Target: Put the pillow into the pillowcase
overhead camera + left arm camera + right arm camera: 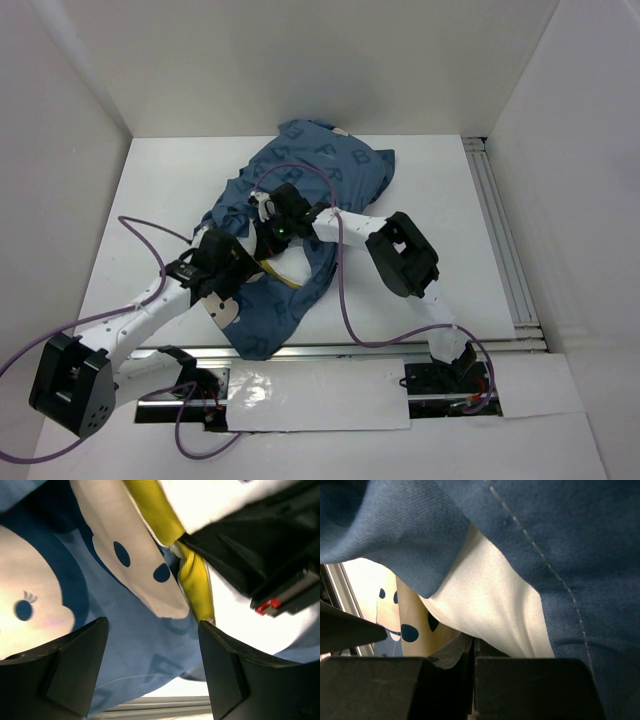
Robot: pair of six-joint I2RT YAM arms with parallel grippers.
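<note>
Blue cloth covered most of what we could see: the pillowcase (320,165) lay crumpled across the middle of the table (440,200), both arms reaching into its near side. The pillow (485,595) sat largely inside it, showing only as a white wedge under the hem (435,575) and a run of yellow piping (195,575) at the mouth.

The left gripper (152,630) hung with fingers spread wide and nothing between them, just above printed cloth beside the piping. The right gripper (474,655) had its fingers pressed together under a drape of case. A fold of cloth lay at their tips, but we could not tell whether it was pinched.

We judged the step to be drawing the open edge over the last exposed side of the pillow. To do it well, we thought the left fingers should come down on the hem alone, clear of the piping, since a bite that took pillow with case would drag both together. The right should hold the mouth lifted so the stuffing had room.

The table was smooth and white, likely slippery, so the bundle might slide rather than stretch. White walls (300,60) closed three sides, and a metal rail (500,240) ran down the right edge.
</note>
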